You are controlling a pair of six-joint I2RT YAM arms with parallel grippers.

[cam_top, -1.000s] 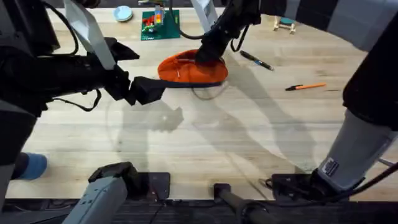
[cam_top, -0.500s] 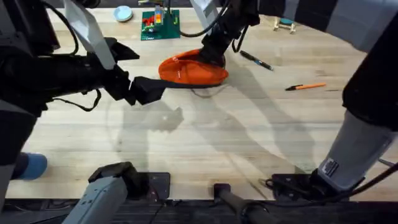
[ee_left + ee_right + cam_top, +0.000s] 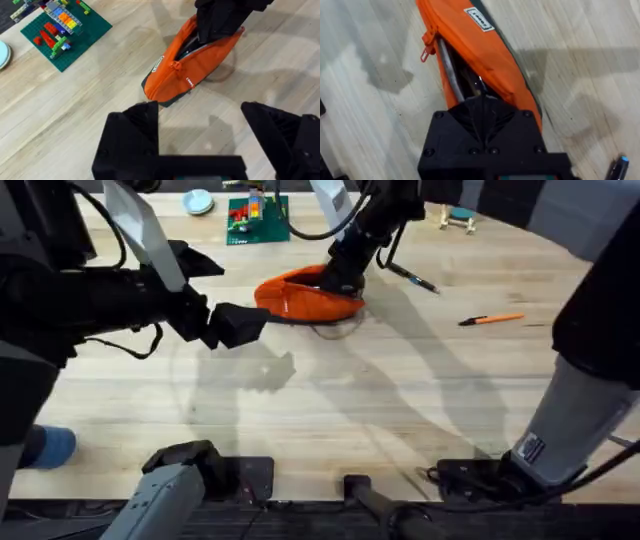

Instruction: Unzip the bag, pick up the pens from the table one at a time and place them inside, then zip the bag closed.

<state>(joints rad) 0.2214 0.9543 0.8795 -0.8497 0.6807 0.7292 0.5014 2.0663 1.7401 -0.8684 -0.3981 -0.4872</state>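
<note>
Your left gripper (image 3: 240, 325) is hovering open, just left of the bag (image 3: 305, 298), gripping nothing. The bag is lying on the table (image 3: 380, 400), its zipper parted. Your right gripper (image 3: 340, 278) is pressing into that opening; its fingers are shut. The black pen (image 3: 412, 277) and orange pen (image 3: 491, 320) are lying farther right.

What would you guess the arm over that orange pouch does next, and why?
Probably open the right end effector inside the bag's opening. The zipper gapes open in the right wrist view, while the black pen and the orange pen lie on the table. The left end effector hovers open nearby.
</note>
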